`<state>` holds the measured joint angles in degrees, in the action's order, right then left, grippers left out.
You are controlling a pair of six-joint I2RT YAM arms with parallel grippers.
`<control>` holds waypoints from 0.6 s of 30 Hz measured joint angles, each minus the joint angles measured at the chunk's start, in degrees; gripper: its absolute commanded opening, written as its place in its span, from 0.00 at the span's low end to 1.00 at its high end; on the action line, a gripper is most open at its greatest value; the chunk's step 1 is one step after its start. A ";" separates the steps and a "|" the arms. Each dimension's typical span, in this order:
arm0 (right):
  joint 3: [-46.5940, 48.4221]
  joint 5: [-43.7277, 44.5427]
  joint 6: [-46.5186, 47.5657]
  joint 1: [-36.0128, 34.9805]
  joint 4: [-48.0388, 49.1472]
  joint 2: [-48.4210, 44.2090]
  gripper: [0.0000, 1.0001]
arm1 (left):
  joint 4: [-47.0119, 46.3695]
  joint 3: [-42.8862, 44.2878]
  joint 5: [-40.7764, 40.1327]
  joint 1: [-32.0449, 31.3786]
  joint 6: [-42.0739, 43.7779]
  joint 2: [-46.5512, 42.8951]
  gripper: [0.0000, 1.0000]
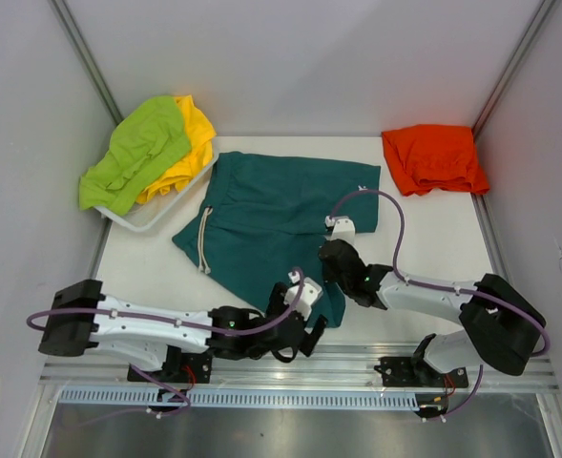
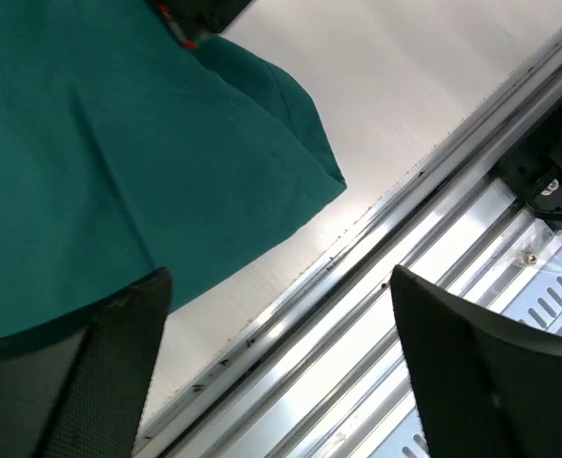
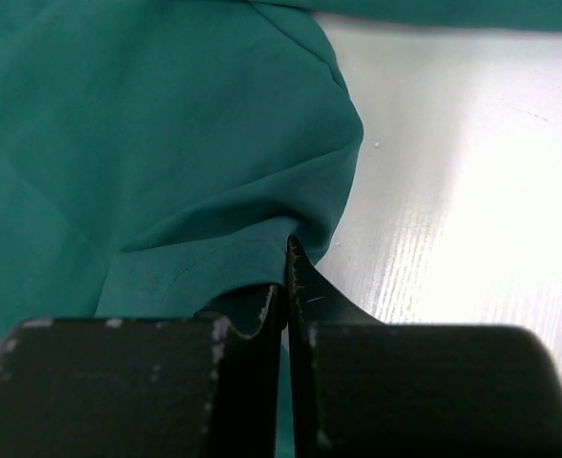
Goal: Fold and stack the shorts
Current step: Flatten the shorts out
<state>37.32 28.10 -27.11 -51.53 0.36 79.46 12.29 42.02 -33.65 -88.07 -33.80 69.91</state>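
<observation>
The right claw (image 3: 287, 277) is clenched. In its wrist view the edge of the teal shorts (image 3: 118, 143) puckers up into the seam between the fingers, so it appears to be pinching that edge of cloth. The left claw (image 2: 279, 286) is released, its fingers wide apart with nothing between them. One finger hangs over the near edge of the teal cloth, the other over the metal rail (image 2: 433, 239) at the table's front.

In the overhead view the teal shorts (image 1: 271, 205) lie spread flat in the middle of the table (image 1: 424, 239). The waistband and its white drawstring (image 1: 202, 239) are toward the left, and the left claw sits at the lower edge of the cloth, the right one higher up at the inner edge of the near leg.

The step in hand looks like the first fold of this pair. To do it well, the left claw probably needs to close on the near hem before anything lifts. The cloth would then rise on two held points, not hang from one. Both points should travel together toward the far edge, low and level, so the fabric lays over without twisting or dragging the layer beneath.

There are four pairs of shorts, one of each colour:
- The teal pair is in the centre.
- The orange shorts (image 1: 433, 157) are bunched at the upper right, well apart from the teal pair.
- The lime green shorts (image 1: 137, 153) lie on top of the yellow shorts (image 1: 197, 134) at the upper left.

That last heap sits in the single white tray (image 1: 156, 218).
</observation>
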 measured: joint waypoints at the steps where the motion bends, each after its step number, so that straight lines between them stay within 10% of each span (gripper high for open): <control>1: 0.00 -0.37 -0.02 0.00 -0.02 -0.22 0.00 | -1.40 0.13 0.28 -0.07 0.00 1.53 0.99; 18: -0.15 -5.18 -1.57 0.79 -0.24 -4.26 0.00 | -7.02 11.06 -4.28 -1.18 -1.55 18.64 0.99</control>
<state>37.17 22.92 -28.69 -50.74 0.12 75.20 5.28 53.08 -37.93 -89.25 -35.35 88.55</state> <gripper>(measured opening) 0.006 0.993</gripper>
